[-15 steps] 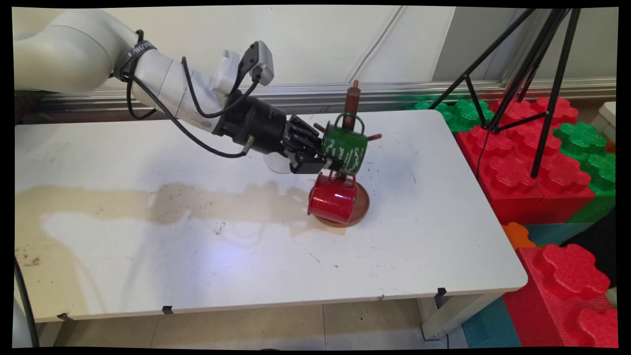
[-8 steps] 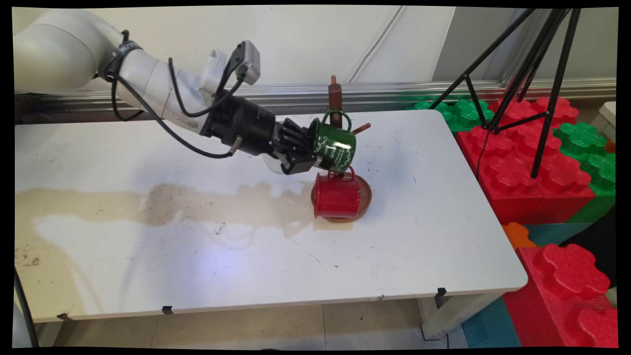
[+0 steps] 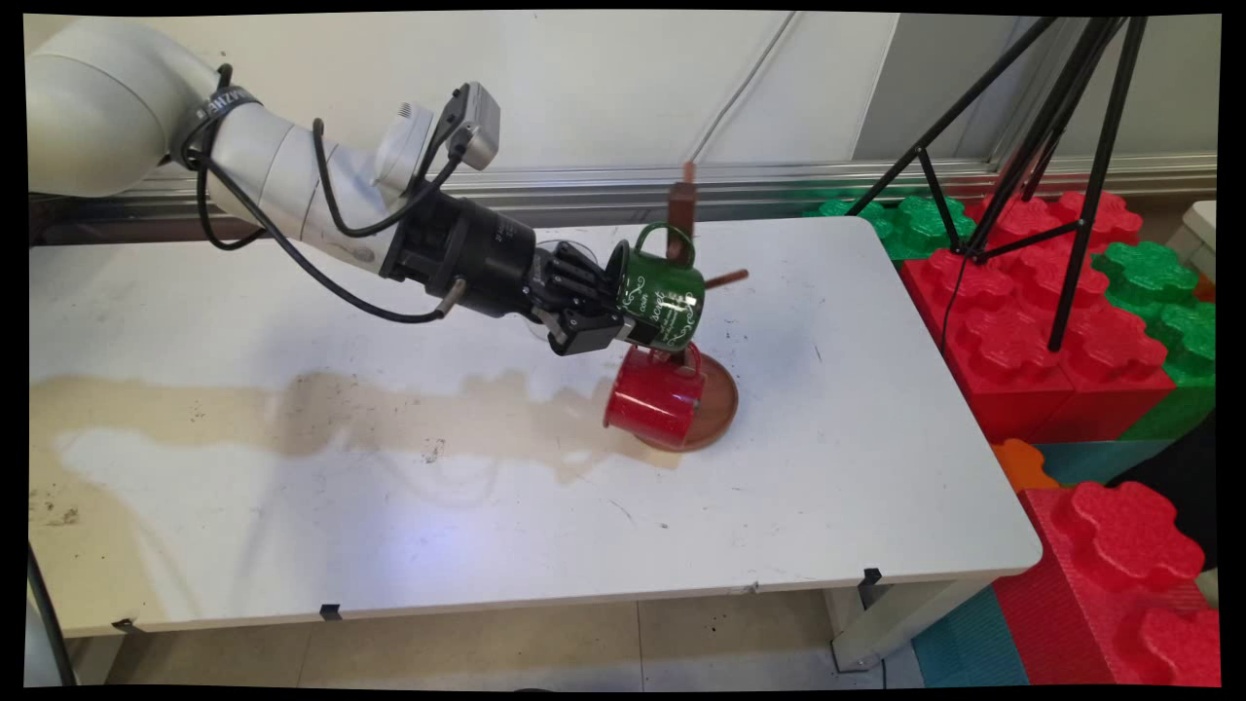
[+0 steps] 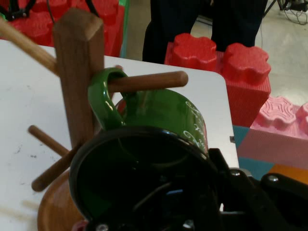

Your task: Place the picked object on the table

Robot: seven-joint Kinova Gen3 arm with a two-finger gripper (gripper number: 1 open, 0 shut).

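— What have you got hold of?

— My gripper (image 3: 605, 317) is pinching the wall of the green mug (image 3: 667, 302) at its mouth. As far as I can judge from the hand view, one finger is inside the rim and the other outside. The mug lies on its side straight ahead of my fingers, with its mouth facing me.

— And is it on the wooden mug tree (image 3: 681, 206)?

— Its handle (image 4: 103, 103) is on the far side from me, right against the post. The hand view shows an upper peg (image 4: 149, 82) running through the loop, so the mug looks hooked on. It isn't hanging free, though, because my grip is on it.

— So what is done and what isn't?

— The handle is round the peg, but the mug is not released.

— Anything else close by?

— A red mug (image 3: 654, 399) hangs just below my fingers, under the green one and in front of the tree's round base (image 3: 718, 401). It looks to be touching the green mug or nearly so; I cannot tell which. Another bare peg (image 3: 728, 279) sticks out beyond the green mug. All of it stands on the white table (image 3: 389, 545).
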